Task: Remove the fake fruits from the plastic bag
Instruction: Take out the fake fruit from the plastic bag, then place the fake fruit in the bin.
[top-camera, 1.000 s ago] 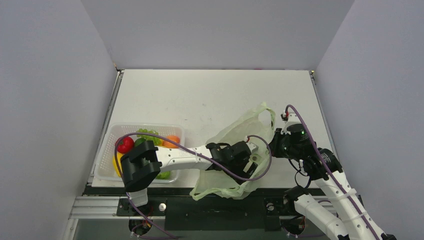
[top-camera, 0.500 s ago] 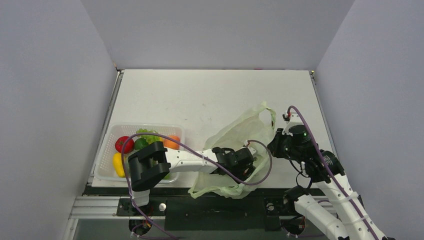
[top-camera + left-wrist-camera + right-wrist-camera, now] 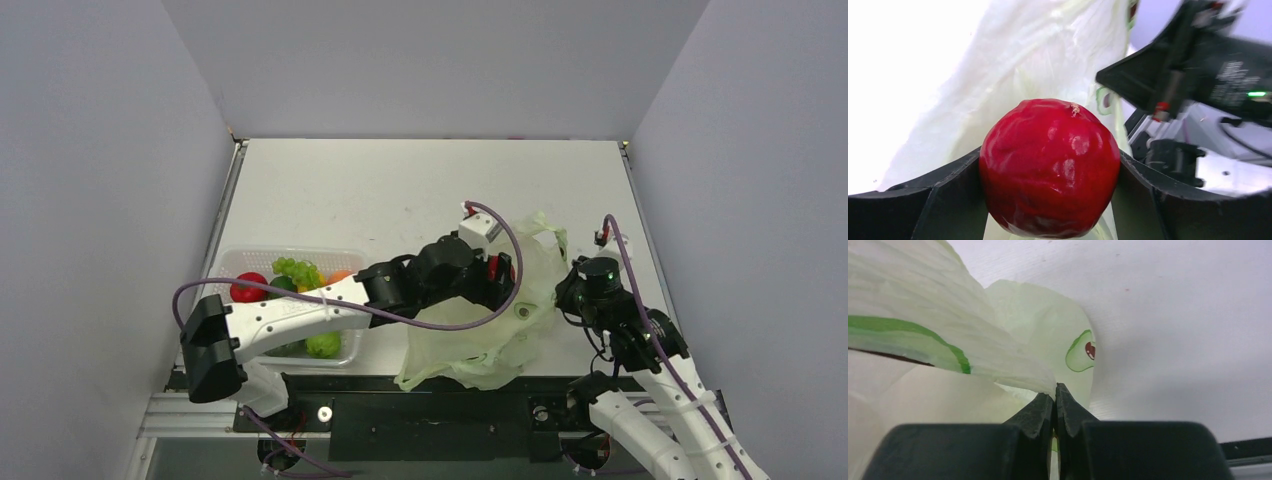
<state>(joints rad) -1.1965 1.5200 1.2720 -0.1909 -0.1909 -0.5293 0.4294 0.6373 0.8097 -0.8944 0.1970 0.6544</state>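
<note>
**A:** What is the biggest thing on the table (image 3: 400,190)?

**B:** The plastic bag (image 3: 500,345). It is thin, crinkled, translucent pale yellow-green, and slumped at the near edge. Its upper part rises between the 2 grippers.

**A:** What holds it?

**B:** The right gripper (image 3: 1055,396). Its 2 fingers are pressed tight together on a fold of the film. The bag fans out up and to the left of their tips, with a green stripe (image 3: 908,335) there and a small avocado print (image 3: 1082,351) just beyond them.

**A:** And the basket?

**B:** The white latticed basket (image 3: 222,268) sits well to the left of both grippers. It holds fake fruits: a red one (image 3: 247,289), green grapes (image 3: 297,270), an orange one (image 3: 341,277) and a light green one (image 3: 322,345).

**A:** The left gripper (image 3: 497,270)?

**B:** It is clamped on 1 red fruit (image 3: 1049,167), glossy and slightly dimpled, with a tiny stem nub on top. The fruit fills the gap between the 2 fingers and touches both. It shows clear of the film, with the bag just behind it.
</note>
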